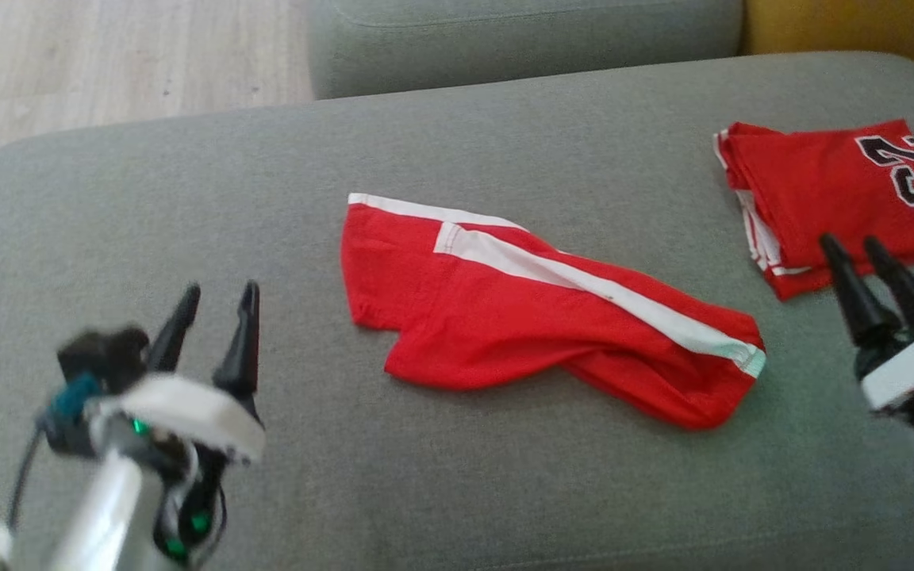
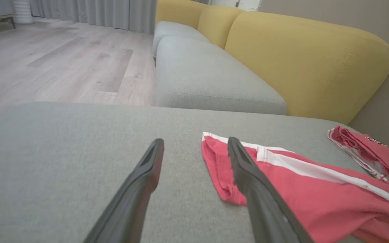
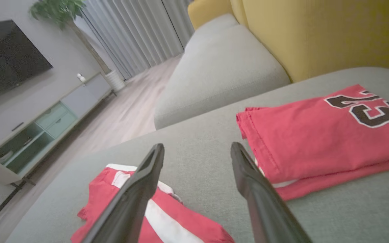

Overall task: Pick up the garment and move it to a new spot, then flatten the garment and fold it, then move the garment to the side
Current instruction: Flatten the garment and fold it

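Pale wood floor [image 1: 108,55] shows at the far left, beyond the rounded edge of the grey sofa seat [image 1: 505,135] that carries everything else. Over the seat's near left part hangs the left claw [image 1: 220,289], its two dark fingers spread wide, with bare grey upholstery showing between them in the left wrist view. It is clear of the cloth, and the nearest red hem lies just to its right.

In the middle of the seat lie the red shorts [image 1: 505,309], unfolded and rumpled. A white stripe [image 1: 584,281] runs slantwise from the upper left hem down to the lower right end, and the fabric bunches in soft folds along the near edge.

Well apart from them, toward the seat's far right, rests the folded red jersey [image 1: 822,190]. It is squared into a neat stack, with a black number 23 [image 1: 909,170] on top and white trim showing at its left side.

The right claw [image 1: 851,239] is at the jersey's near edge, its fingers wide apart and gripping no cloth. I cannot tell whether the tips touch the cloth
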Available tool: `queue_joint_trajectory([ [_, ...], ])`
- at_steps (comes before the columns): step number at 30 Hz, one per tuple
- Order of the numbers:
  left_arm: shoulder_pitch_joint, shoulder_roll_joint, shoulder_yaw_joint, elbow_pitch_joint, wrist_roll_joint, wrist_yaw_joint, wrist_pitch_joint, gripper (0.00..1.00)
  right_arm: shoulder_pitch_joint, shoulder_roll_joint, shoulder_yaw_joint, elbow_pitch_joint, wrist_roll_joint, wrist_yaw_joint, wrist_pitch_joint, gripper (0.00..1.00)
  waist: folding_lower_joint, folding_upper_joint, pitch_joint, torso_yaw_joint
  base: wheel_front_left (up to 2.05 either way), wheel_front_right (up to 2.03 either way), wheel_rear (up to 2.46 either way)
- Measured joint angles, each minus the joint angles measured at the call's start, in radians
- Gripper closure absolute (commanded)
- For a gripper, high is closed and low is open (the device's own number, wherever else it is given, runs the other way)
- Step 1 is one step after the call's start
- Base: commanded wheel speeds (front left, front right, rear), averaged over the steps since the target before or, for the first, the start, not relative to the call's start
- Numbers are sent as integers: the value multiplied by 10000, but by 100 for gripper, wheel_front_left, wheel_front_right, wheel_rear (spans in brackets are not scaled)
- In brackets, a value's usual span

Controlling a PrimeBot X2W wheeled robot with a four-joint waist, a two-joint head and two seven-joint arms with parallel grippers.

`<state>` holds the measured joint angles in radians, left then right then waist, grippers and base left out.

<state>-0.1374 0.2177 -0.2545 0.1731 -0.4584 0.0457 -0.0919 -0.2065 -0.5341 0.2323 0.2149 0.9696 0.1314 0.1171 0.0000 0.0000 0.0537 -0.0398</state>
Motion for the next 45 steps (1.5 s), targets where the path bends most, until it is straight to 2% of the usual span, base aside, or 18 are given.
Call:
queue_joint_trajectory([
  [5,-1872,349,-100,533,-826,-746,2025,0,360,1216,-589,-481,-1246,0,-1559,0,0,0,151,-422,0,0,0],
  [7,-2666,535,-345,984,-809,-803,2953,0,336,1582,-767,-662,-1718,0,-2040,0,0,0,247,-642,0,0,0],
  [8,-3023,642,-407,1233,-754,-872,3384,0,330,1772,-842,-727,-1885,0,-2215,0,0,0,310,-755,0,0,0],
  [12,-4193,593,-520,2370,-1831,-1300,5256,0,326,2401,-899,-779,-2491,0,-2683,0,0,0,613,-1247,0,0,0],
  [16,-5055,598,-878,3404,-2443,-1582,6669,0,278,2750,-844,-811,-2874,0,-2964,0,0,0,1056,-1755,0,0,0],
  [24,-6263,1089,-1626,4851,-3007,-1699,8061,0,-703,3154,-213,-742,-2932,0,-3285,0,2,0,1926,-2923,0,0,0],
  [27,-6337,1195,-1939,4861,-3231,-1703,8263,0,-779,3162,-144,-671,-2915,0,-3304,0,1,0,2092,-3182,0,0,0],
  [33,-6476,1411,-2669,4627,-4406,-1703,8705,0,-779,3160,-69,-366,-2740,0,-3476,0,1,0,2385,-3645,0,0,0],
  [34,-6493,1505,-2780,4594,-4485,-1703,8698,18,-780,3158,-54,-332,-2727,0,-3492,0,2,0,2390,-3657,0,0,0],
  [36,-6497,1662,-2895,4604,-4633,-1703,8627,88,-781,3158,10,-261,-2715,0,-3557,0,1,0,2370,-3644,0,0,0],
  [37,-6502,1728,-2949,4606,-4671,-1703,8558,100,-781,3158,52,-232,-2681,0,-3561,0,0,0,2354,-3626,0,0,0],
  [45,-6773,1787,-3419,4629,-5277,-1703,7889,100,-799,3039,188,-23,-2656,0,-3639,0,0,0,2037,-3292,0,0,0],
])
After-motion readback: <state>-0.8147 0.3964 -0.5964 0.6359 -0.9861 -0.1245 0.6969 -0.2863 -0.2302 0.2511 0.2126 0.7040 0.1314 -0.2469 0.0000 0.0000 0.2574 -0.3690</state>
